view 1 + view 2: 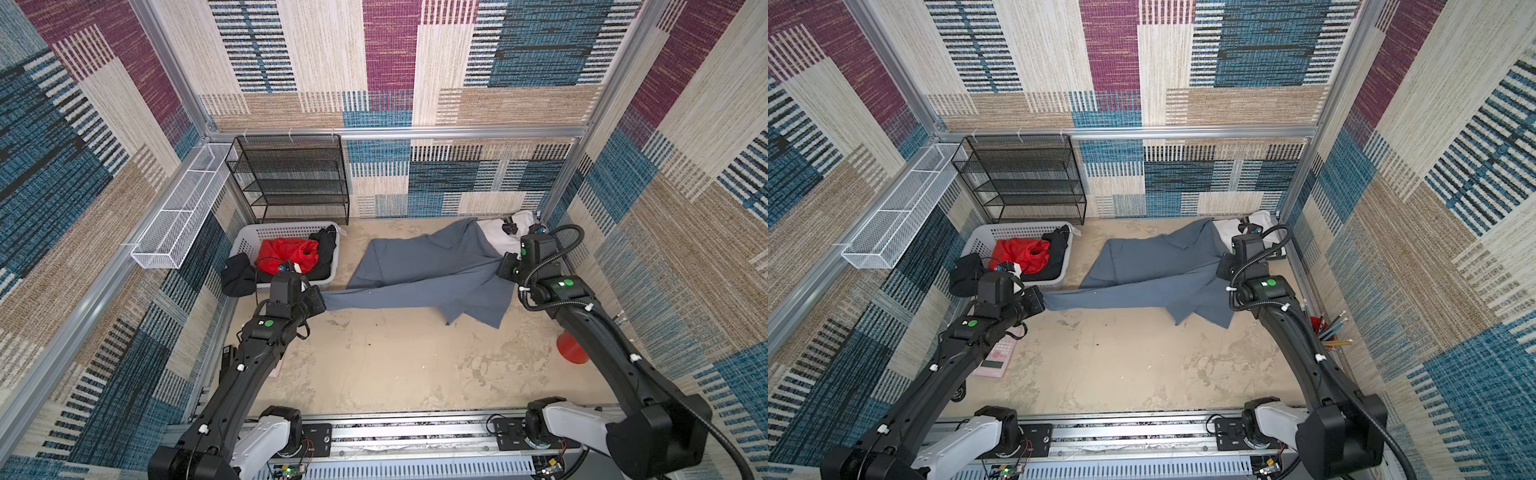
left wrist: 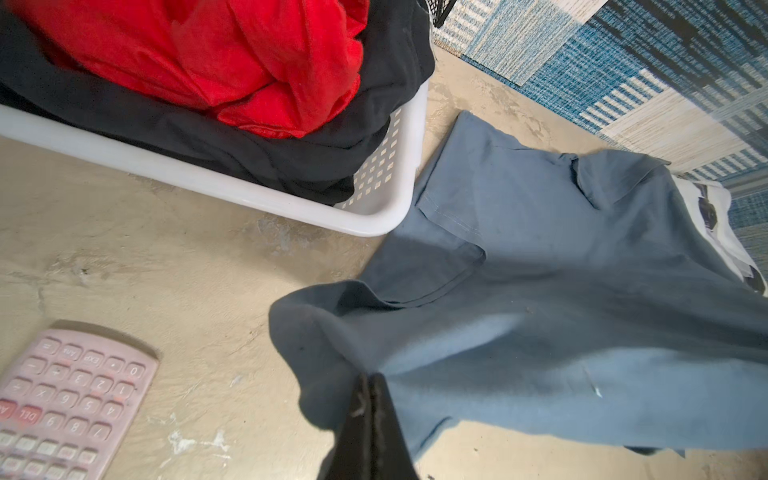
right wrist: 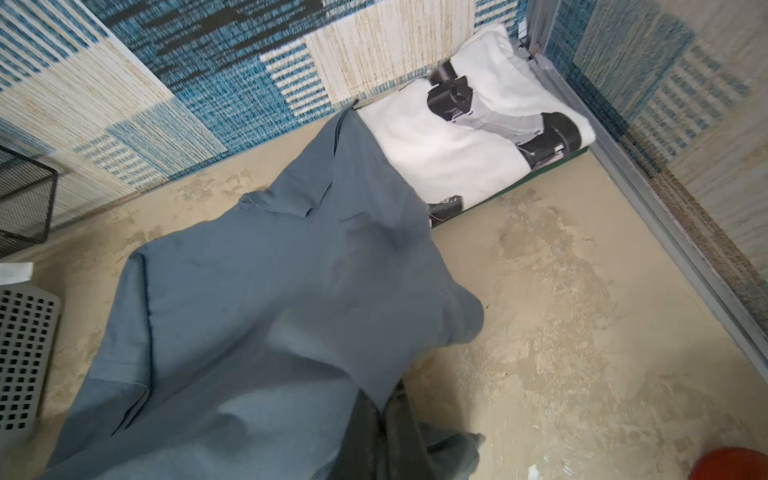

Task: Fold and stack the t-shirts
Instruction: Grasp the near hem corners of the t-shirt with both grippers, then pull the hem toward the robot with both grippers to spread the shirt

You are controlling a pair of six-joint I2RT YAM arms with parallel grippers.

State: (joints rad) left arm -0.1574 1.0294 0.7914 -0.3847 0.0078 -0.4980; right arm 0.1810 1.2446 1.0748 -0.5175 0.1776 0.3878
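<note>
The large slate-grey t-shirt lies spread and rumpled across the back of the floor. My left gripper is shut on its left corner, pulled out toward the basket. My right gripper is shut on its right edge, lifting the cloth a little. In the back right corner lies a folded white t-shirt with black patches. It rests on a dark green one, of which only a thin edge shows. The grey shirt overlaps this pile's left end.
A white perforated basket at back left holds red and black cloth; black cloth hangs over its left side. A black mesh shelf stands behind it. A pink calculator lies under the left arm. A red cup with pencils stands by the right wall.
</note>
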